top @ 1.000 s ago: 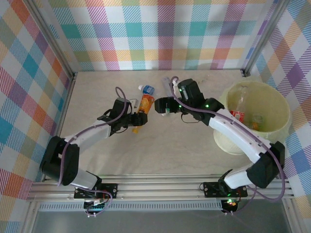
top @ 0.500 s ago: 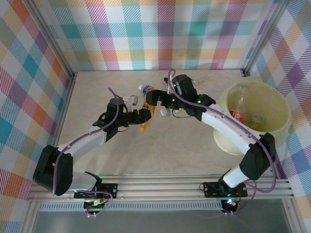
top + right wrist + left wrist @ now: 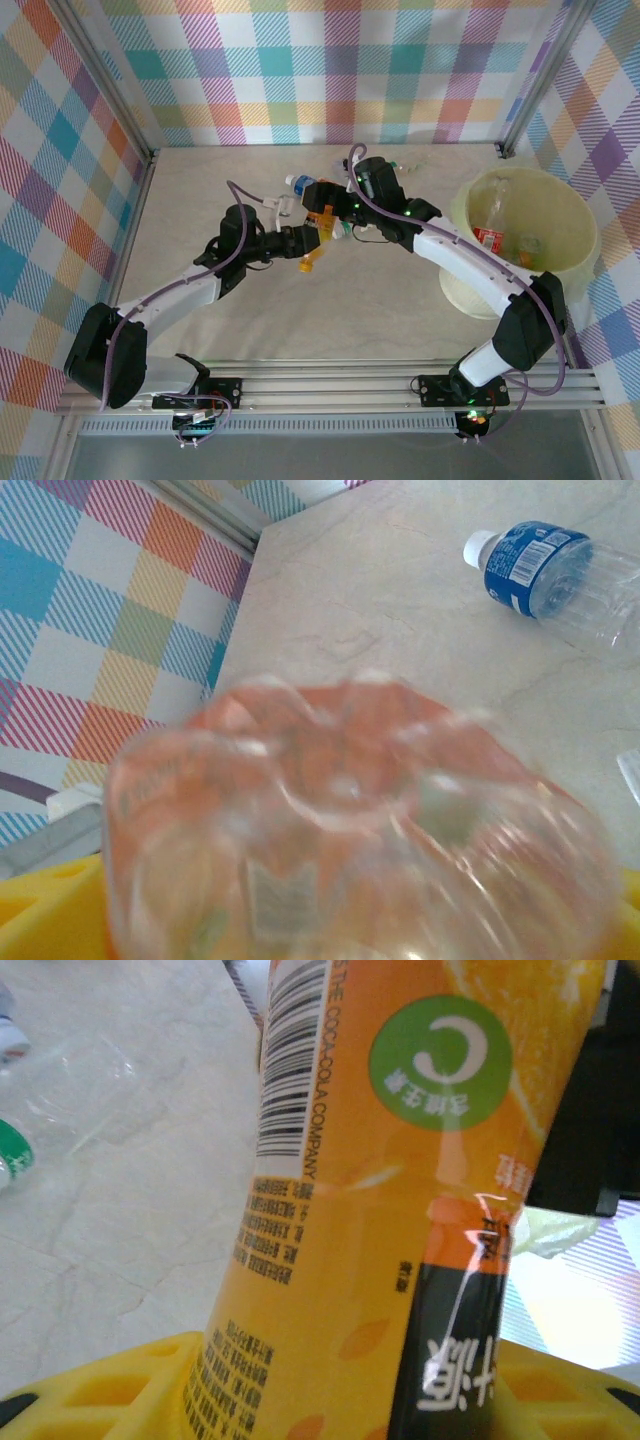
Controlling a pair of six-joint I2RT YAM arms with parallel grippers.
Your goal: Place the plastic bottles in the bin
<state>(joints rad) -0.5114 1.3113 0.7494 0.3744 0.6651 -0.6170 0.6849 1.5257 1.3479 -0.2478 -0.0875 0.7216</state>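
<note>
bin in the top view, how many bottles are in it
2 visible: a clear red-labelled bottle leaning at the left of the bin, and a smaller bottle lying to its right. More may be hidden by the near wall.

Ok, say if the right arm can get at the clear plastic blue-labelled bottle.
Probably not yet: the blue-labelled bottle lies close on the table, but the orange-labelled plastic bottle held by the left gripper sits inside the right gripper.
</note>
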